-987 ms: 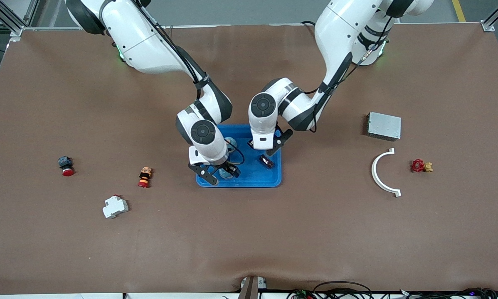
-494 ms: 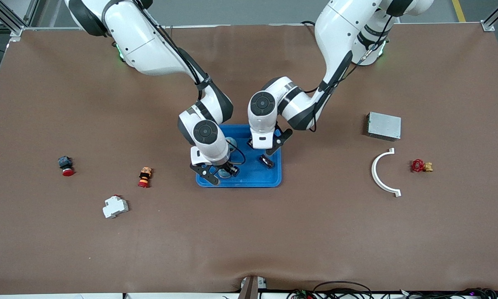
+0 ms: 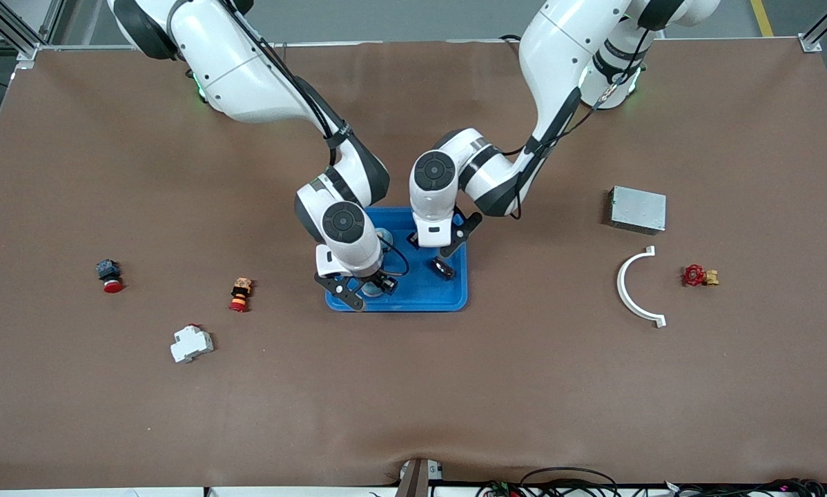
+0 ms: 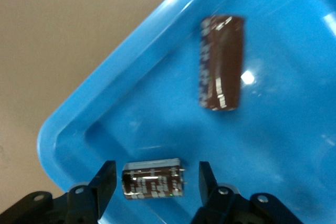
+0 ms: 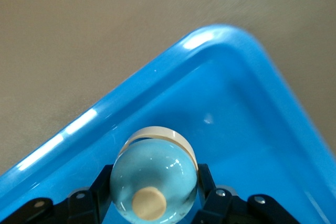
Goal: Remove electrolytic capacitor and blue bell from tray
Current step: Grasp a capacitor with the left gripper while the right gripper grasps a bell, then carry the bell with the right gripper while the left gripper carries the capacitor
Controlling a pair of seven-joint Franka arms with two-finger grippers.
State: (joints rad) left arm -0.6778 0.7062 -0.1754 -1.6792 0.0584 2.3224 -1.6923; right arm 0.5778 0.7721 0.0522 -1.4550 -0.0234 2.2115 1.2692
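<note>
At the tray's [image 3: 455, 293] lower edge, right gripper [image 5: 153, 190] clamps the bell [image 5: 153, 182]; left gripper [image 4: 152, 182], jaws apart, brackets a capacitor [image 4: 153, 178]. Next: lift.

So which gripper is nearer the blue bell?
Right. The right gripper is shut on the blue bell in the tray; the left gripper straddles a capacitor toward the left arm's end.

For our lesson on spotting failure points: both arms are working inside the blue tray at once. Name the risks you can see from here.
1. The right gripper is shut on the blue bell, whose smooth dome could slip on lifting.
2. The left gripper straddles one capacitor, fingers apart; a second capacitor lies nearby.
3. Both work close together in the tray; lifting may bump wrists.
</note>
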